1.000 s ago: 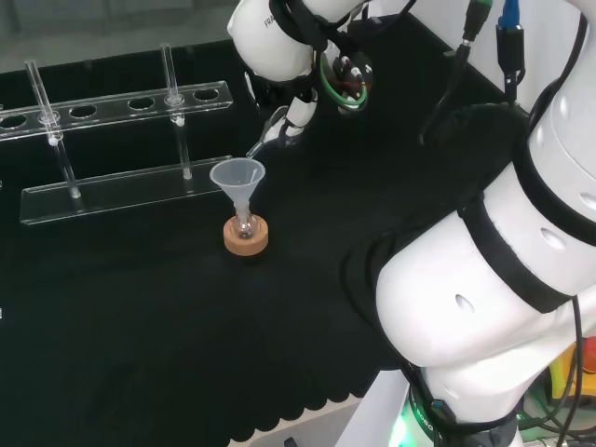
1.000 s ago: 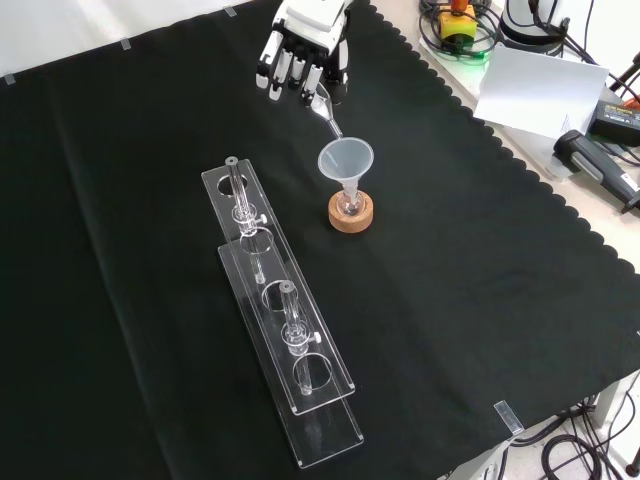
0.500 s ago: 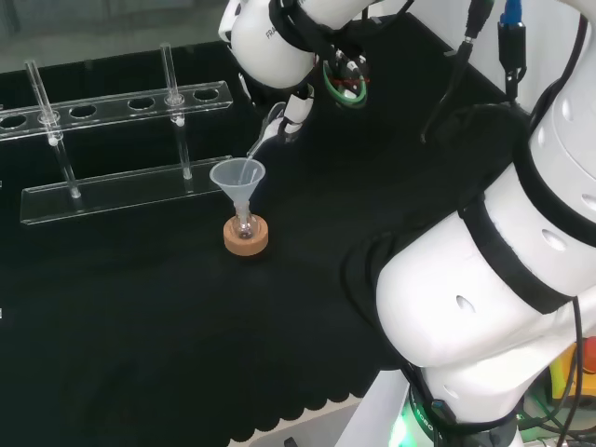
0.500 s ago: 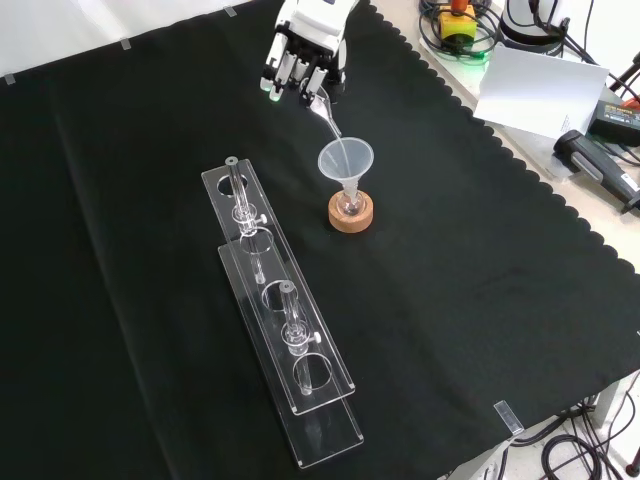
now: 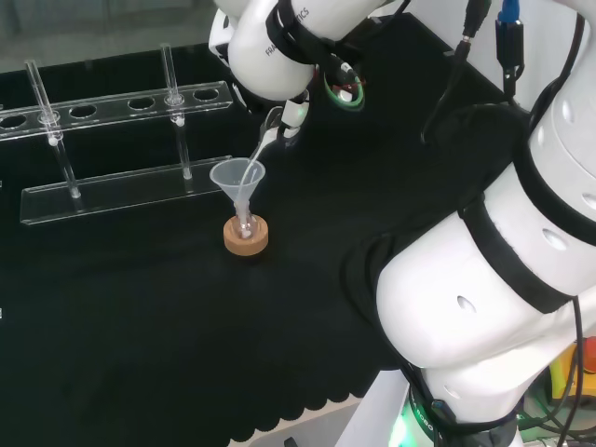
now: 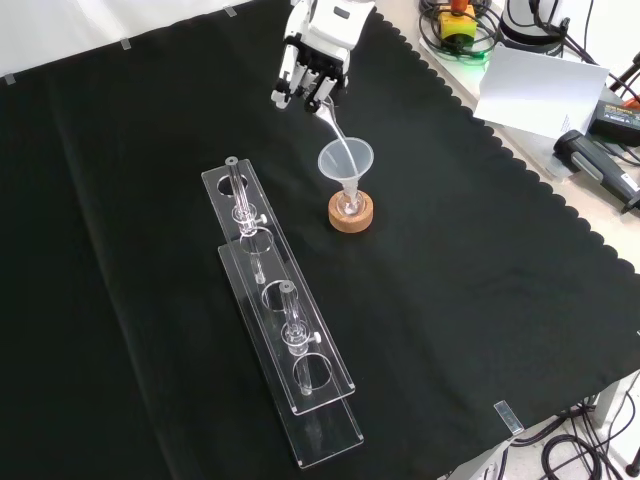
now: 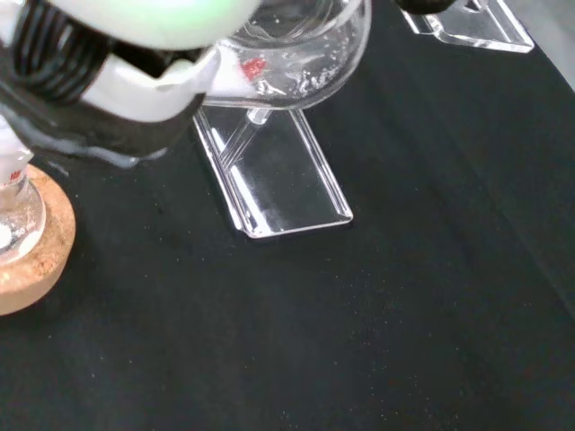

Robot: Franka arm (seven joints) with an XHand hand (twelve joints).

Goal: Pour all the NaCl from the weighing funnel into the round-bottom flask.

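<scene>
A black and white robot hand (image 6: 315,70), its fingers curled round the bulb end of a clear glass weighing funnel (image 6: 331,113), holds the piece tilted steeply, spout down, over the black cloth-covered bench (image 6: 480,260). In the front view the thin spout reaches into the mouth of a clear cone-shaped plastic funnel (image 6: 345,160), which stands in the neck of a small clear round-bottom flask (image 6: 348,205) seated on a tan cork ring stand (image 6: 351,215). The wrist view shows white grains (image 7: 296,81) clinging inside the weighing funnel's rounded glass bowl (whether any are falling cannot be told). Beside the flask, to the left in the front view, lies a long transparent acrylic test-tube rack (image 6: 280,330) with round holes and glass tubes (image 6: 237,190) upright in it.
</scene>
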